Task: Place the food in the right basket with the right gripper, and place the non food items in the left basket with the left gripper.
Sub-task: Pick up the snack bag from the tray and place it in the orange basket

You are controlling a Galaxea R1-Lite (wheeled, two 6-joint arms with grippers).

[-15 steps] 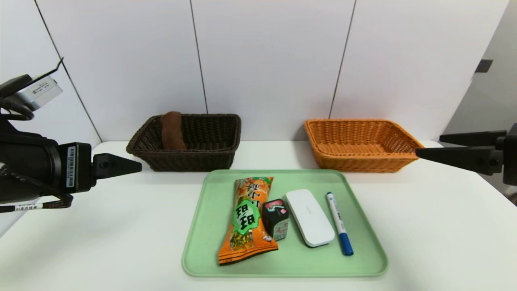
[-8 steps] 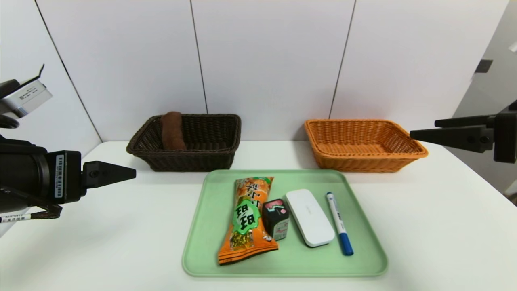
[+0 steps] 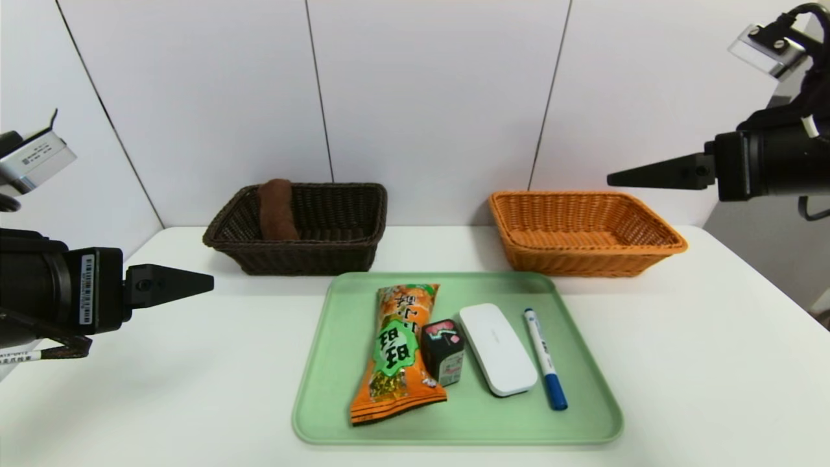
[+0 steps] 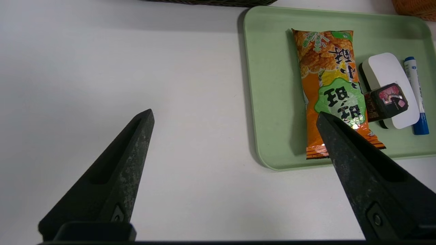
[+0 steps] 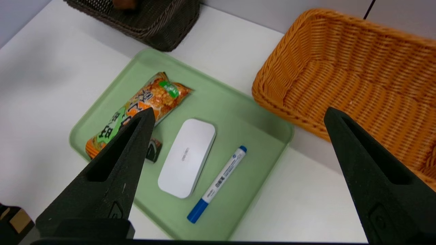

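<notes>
My right tool (image 5: 238, 110) hangs open and empty above the tray (image 3: 519, 436); my left tool (image 4: 235, 112) is open beside it. On the tray, the snack (image 3: 397, 350) touches the box (image 3: 443, 351), so gripping one could drag the other. The pen (image 3: 545, 358), lying near the case (image 3: 498, 350), might roll if a fingertip nudges it.

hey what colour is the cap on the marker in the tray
Blue: the cap of the marker shows best in the right wrist view.
</notes>
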